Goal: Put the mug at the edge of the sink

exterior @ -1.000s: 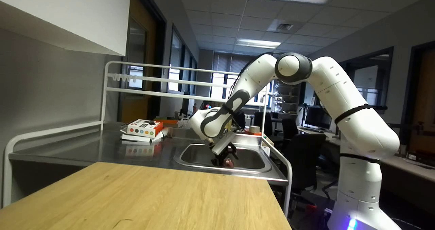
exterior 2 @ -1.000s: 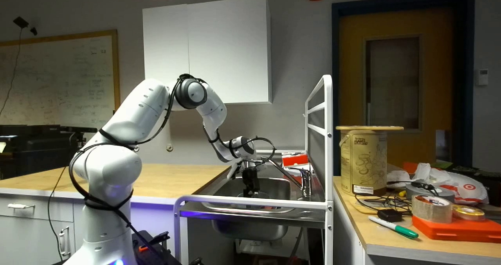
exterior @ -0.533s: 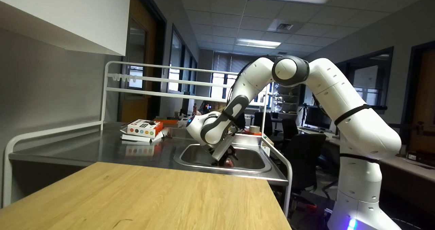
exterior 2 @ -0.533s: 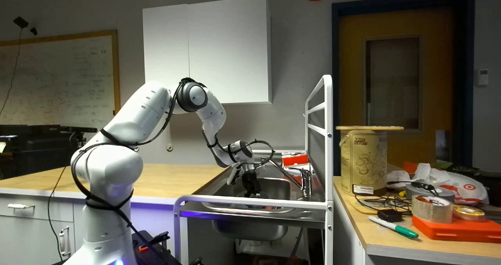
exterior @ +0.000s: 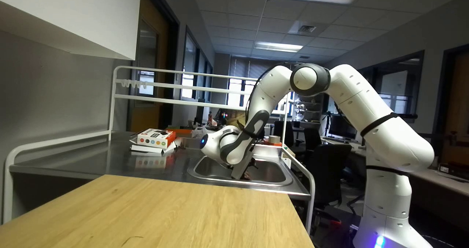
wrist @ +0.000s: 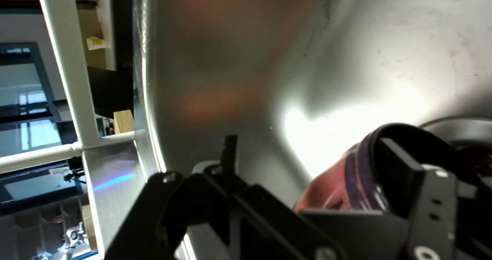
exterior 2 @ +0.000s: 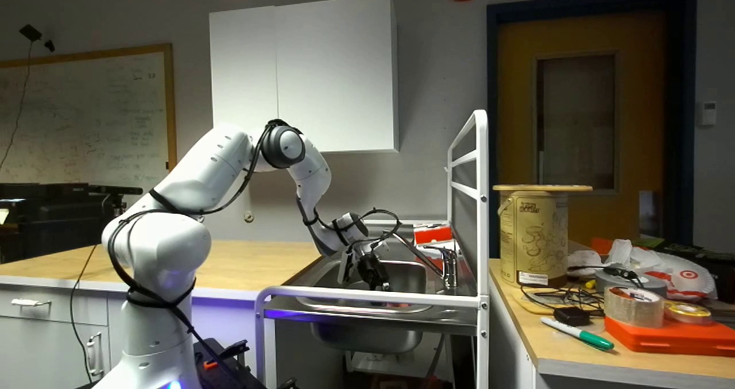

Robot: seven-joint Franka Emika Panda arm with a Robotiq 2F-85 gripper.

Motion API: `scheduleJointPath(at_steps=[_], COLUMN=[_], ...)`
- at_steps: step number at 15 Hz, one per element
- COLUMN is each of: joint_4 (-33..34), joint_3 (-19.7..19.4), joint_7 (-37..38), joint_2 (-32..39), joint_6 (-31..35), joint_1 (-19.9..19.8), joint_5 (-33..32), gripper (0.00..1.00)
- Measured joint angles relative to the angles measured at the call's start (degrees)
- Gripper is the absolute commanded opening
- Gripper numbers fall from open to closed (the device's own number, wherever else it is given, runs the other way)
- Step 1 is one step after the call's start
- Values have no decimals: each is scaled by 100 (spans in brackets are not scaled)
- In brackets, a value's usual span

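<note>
"How many mugs were there?"

"One reddish-pink, purple-banded mug (wrist: 330, 191), down inside the single stainless-steel sink (wrist: 415, 29), near one round metal ring (wrist: 461, 130)."

"And the gripper?"

"One black gripper (wrist: 309, 146), its two fingers (wrist: 230, 154) spread wide apart and clamped on nothing. One reached over the mug's dark mouth; the other stood clear of it."

"Did that first finger go inside?"

"I couldn't tell. The gripper hid the mug's lower part too, so I couldn't say whether it stood or lay tipped. The ring was cut off at the right of the wrist view."

"What else did you count?"

"In an exterior view, one chrome faucet (exterior 2: 450, 273), and one flat orange plastic case (exterior 2: 672, 338) bearing one tan tape roll (exterior 2: 636, 311) and one yellow tape roll (exterior 2: 687, 315). One white marker with a green cap (exterior 2: 574, 332) lay beside it."
</note>
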Motion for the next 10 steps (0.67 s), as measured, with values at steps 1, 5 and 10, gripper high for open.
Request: scheduleJointPath(at_steps=[1, 5, 10], joint_4=[1, 11, 67], joint_3=[4, 19, 34], joint_7=[98, 366, 473], joint_2=[54, 200, 242], joint_6=[-44, -185, -312], joint_1=[0, -8, -12], joint_5=[-54, -158, -173], gripper=[50, 21, 1])
